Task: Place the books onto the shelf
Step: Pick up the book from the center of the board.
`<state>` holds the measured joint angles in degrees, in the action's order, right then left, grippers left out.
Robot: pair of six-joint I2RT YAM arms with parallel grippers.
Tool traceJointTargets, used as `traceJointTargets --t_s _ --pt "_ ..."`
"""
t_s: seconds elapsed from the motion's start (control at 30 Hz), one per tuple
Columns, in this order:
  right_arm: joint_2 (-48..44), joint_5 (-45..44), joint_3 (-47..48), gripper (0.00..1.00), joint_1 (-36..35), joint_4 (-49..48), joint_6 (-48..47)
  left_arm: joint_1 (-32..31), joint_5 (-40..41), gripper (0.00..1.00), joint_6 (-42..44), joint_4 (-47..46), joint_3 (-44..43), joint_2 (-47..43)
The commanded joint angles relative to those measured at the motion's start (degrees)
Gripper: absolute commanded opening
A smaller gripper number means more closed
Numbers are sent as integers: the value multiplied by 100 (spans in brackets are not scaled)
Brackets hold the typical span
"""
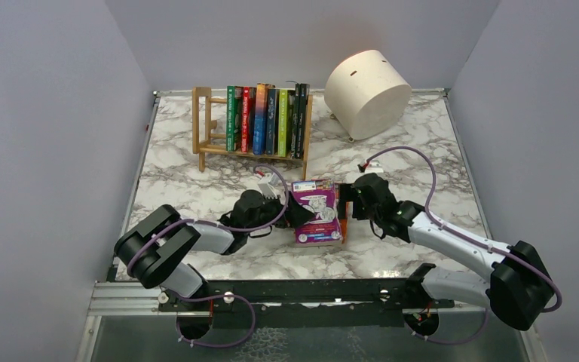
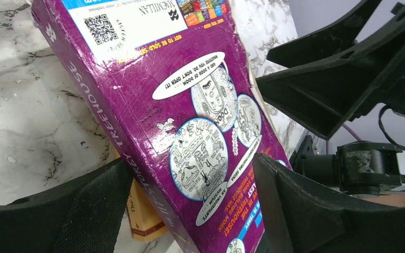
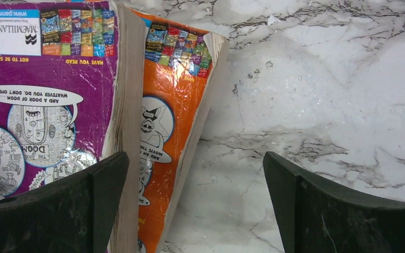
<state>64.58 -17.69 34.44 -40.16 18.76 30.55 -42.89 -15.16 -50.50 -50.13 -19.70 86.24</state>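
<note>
A purple book (image 1: 317,207) lies on an orange book (image 1: 342,228) at the table's middle. My left gripper (image 1: 295,213) is at its left, spine edge, jaws apart. In the left wrist view its right finger (image 2: 306,211) overlaps the purple book's (image 2: 153,79) cover. The left finger (image 2: 95,211) stands beside the spine, with a sliver of the orange book (image 2: 142,216) between. My right gripper (image 1: 349,202) is wide open at the right edge. Its left finger (image 3: 84,205) is by the purple book's (image 3: 47,95) page edge, the orange book (image 3: 163,121) between the jaws. The shelf (image 1: 203,121) holds several upright books (image 1: 268,121).
A cream cylindrical drum (image 1: 366,92) lies tipped at the back right, beside the shelf. Marble tabletop (image 1: 422,173) extends to the right of the two books. Grey walls close the table on three sides.
</note>
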Motion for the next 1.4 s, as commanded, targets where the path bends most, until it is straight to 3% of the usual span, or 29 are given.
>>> traceJointTargets --t_s 0.0,0.67,0.8,1.0,1.3,1.37 --pt "102 420 -70 98 -9 -407 -90 -86 -145 75 -31 -535 59 -467" --pt "-166 851 -223 96 -18 -867 -221 -471 -11 69 -73 -654 -217 -362" --pt "-276 950 -284 96 -16 -937 -286 -537 128 64 -76 -707 -293 -276" --pt "-414 910 -346 96 -22 -945 -303 -579 201 46 -109 -735 -354 -182" --pt "-644 628 -313 96 -24 -602 -270 -598 264 0 -65 -737 -202 -388" --pt "-713 491 -281 96 -22 -458 -217 -606 255 0 -56 -727 -132 -509"
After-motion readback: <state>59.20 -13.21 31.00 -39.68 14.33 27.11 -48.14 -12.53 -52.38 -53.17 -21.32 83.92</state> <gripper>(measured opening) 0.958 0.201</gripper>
